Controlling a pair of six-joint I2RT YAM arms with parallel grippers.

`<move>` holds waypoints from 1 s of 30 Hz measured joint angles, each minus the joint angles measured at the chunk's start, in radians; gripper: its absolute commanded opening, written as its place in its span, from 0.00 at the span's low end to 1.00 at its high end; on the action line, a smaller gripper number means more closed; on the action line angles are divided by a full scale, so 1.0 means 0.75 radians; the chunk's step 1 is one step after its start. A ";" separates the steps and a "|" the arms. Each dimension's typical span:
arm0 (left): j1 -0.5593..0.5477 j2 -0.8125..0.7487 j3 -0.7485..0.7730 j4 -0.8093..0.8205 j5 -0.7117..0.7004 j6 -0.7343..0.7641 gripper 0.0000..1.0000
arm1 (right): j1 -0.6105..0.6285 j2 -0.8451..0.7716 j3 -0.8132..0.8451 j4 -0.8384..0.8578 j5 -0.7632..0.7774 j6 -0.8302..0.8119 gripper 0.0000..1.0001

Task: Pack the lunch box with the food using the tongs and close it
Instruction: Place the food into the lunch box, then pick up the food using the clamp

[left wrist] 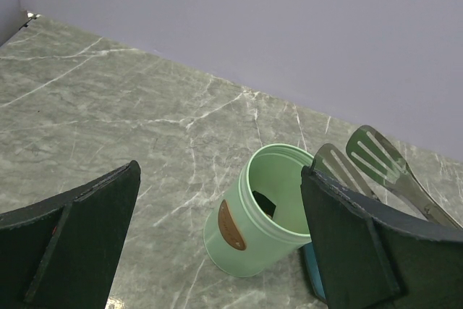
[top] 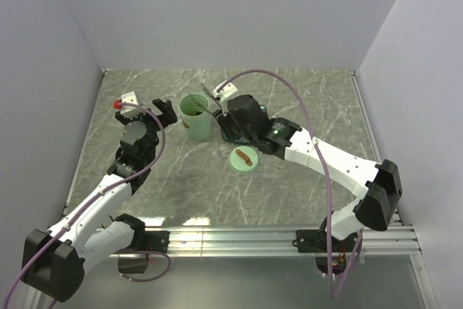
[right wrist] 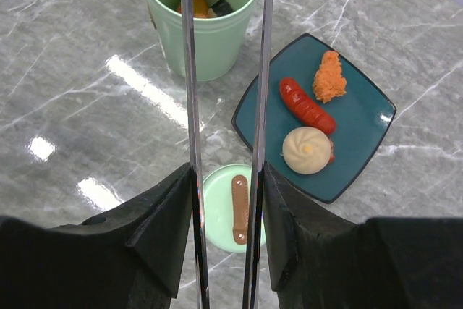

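The right gripper (right wrist: 226, 200) pinches the tongs (right wrist: 224, 85) between its two fingers, the two thin metal arms running forward with a gap between them, tips over the mouth of the lunch box (right wrist: 201, 16). The box stands upright on the table (top: 304, 99); an orange piece and a dark piece already lie inside. Just beside it, the teal plate (right wrist: 362, 142) carries three pieces: a red sausage (right wrist: 307, 105), a beige bun (right wrist: 307, 150) touching the sausage's end, and an orange fried chunk (right wrist: 330, 77) slightly apart. The lid (right wrist: 217, 211) lies flat near the plate, strap handle up. The left gripper (left wrist: 217, 244) hovers beside the box, jaws spread wide, holding nothing. Judgement: the sausage looks glossy and round, likely to roll or slip from smooth tong tips, so it should be taken across its middle. The bun looks soft; squeeze lightly at its widest part. The chunk's rough crust should grip easily. The box appears light plastic and may tip if nudged.
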 measured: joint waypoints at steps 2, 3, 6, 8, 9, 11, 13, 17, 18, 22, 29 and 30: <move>0.000 0.000 0.001 0.000 0.000 0.000 1.00 | 0.000 -0.002 -0.001 0.005 0.012 0.001 0.48; 0.000 0.000 0.001 0.000 0.000 0.000 1.00 | 0.000 -0.005 -0.004 0.007 0.019 0.001 0.48; 0.000 0.000 0.001 0.000 0.000 0.001 0.99 | 0.001 -0.036 -0.045 0.016 0.055 0.005 0.48; 0.000 0.000 0.001 0.000 0.000 0.001 0.99 | 0.003 -0.075 -0.091 0.018 0.085 0.021 0.48; 0.000 0.000 0.001 0.000 0.000 0.001 0.99 | 0.003 -0.095 -0.113 0.018 0.099 0.030 0.48; 0.000 0.001 0.001 0.000 -0.001 0.001 1.00 | 0.004 -0.151 -0.175 0.022 0.134 0.055 0.48; 0.000 0.001 0.001 0.000 -0.001 0.001 1.00 | 0.004 -0.215 -0.246 0.026 0.168 0.087 0.49; 0.000 0.001 0.001 0.000 -0.001 0.001 1.00 | 0.003 -0.302 -0.380 0.033 0.218 0.157 0.49; 0.000 0.001 0.001 0.000 -0.001 0.001 0.99 | 0.003 -0.313 -0.409 0.026 0.229 0.176 0.49; 0.000 0.001 0.001 0.000 -0.001 0.001 0.99 | -0.006 -0.323 -0.509 0.007 0.262 0.251 0.49; 0.000 0.001 0.001 0.000 -0.001 0.001 0.99 | -0.022 -0.322 -0.584 -0.032 0.273 0.346 0.50; 0.000 0.001 0.001 0.000 -0.001 0.001 0.99 | -0.025 -0.320 -0.586 -0.035 0.272 0.355 0.50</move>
